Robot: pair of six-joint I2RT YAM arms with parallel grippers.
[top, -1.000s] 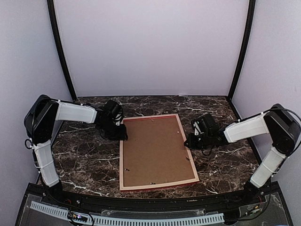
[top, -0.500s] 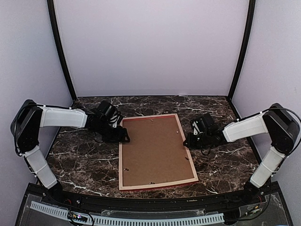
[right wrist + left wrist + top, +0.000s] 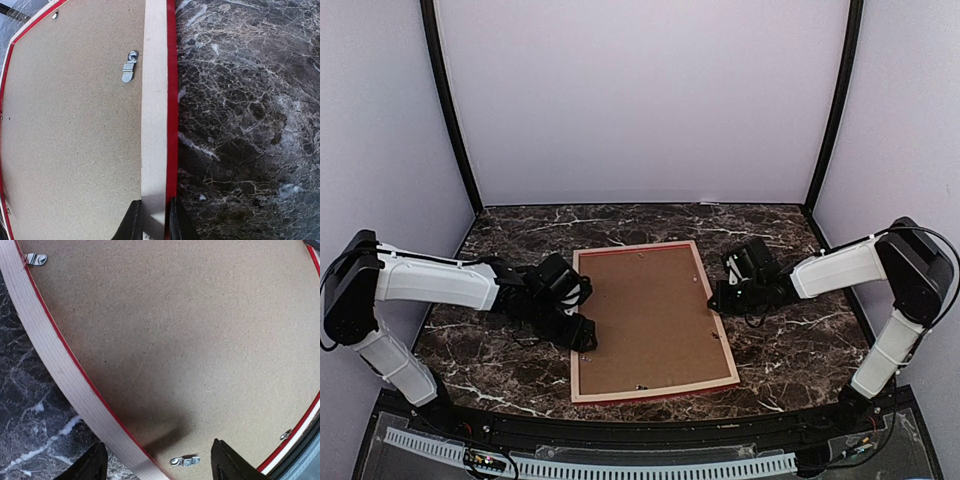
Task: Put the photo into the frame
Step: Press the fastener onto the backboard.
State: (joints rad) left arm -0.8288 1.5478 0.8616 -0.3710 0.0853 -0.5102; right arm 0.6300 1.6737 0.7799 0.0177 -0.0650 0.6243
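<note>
Left fingers (image 3: 92, 467) slid along the frame (image 3: 55, 355) (spread over its left edge).

Flat frame (image 3: 656, 389) fills centre of tabletop (image 3: 800, 350). Arms reach in low: left gripper (image 3: 582, 335) at its left rail, right gripper (image 3: 718, 297) at its right rail. Bare marble wide left and right, narrower far, slimmest near. Tall walls (image 3: 640, 100) close far, left, right.

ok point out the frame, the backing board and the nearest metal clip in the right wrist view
frame (image 3: 655, 390), top view, its near pale wood rail
backing board (image 3: 650, 315), top view, its brown middle
metal clip (image 3: 129, 66), right wrist view, its middle
</note>
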